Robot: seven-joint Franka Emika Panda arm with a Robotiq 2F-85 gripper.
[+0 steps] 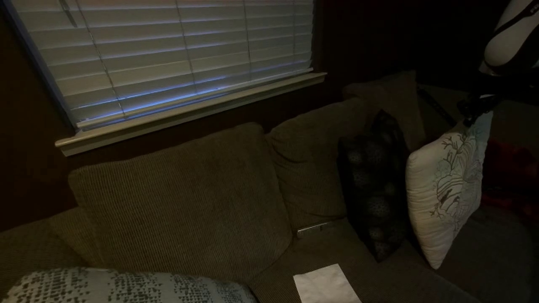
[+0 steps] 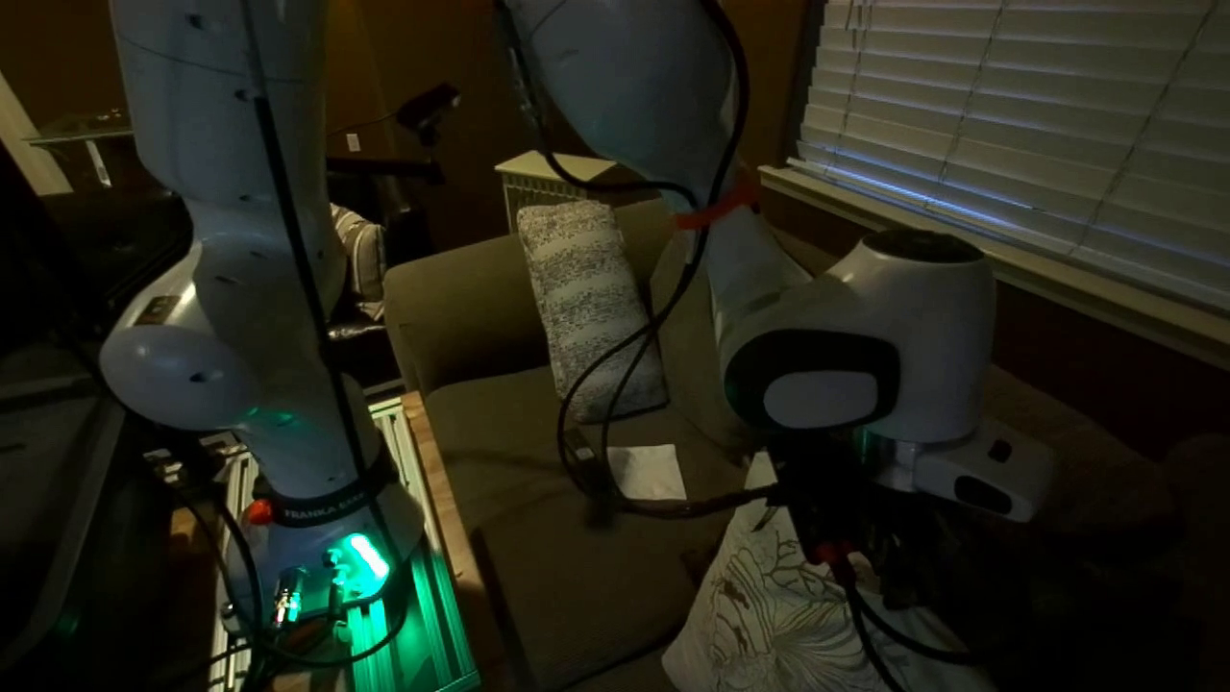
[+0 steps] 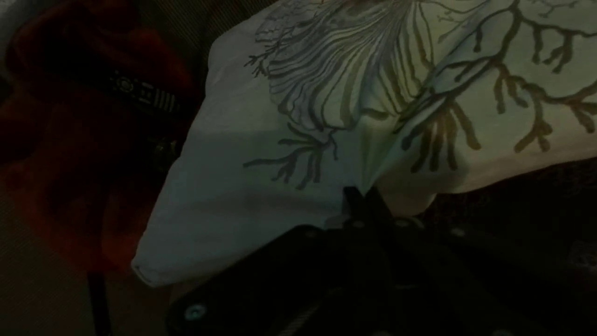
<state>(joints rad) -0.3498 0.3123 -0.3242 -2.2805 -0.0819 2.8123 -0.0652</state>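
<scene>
The black two-fingered claw [image 3: 364,192] is closed on a white, square, coral-patterned cloth cushion [image 3: 308,112], pinching it near the upper edge, so most of it sits below the claw. Creases fan from the pinch; the fabric seems under pull, and that grip probably explains why the cushion stands steeply on end. Whether its lowest corner rests on the brown corduroy sofa [image 2: 567,567], I can't tell. Below the claw, just beside the white cushion, a black, pale-dotted fabric cushion [image 1: 372,189] stands on a corner, perhaps propped by its surroundings. On the opposite side lies crumpled red cloth [image 3: 70,158]. Well apart from the claw are a flat white sheet [image 2: 646,466] and a speckled grey oblong cushion [image 2: 586,298]. I count one claw, three patterned sofa cushions, one sheet, one red cloth.
</scene>
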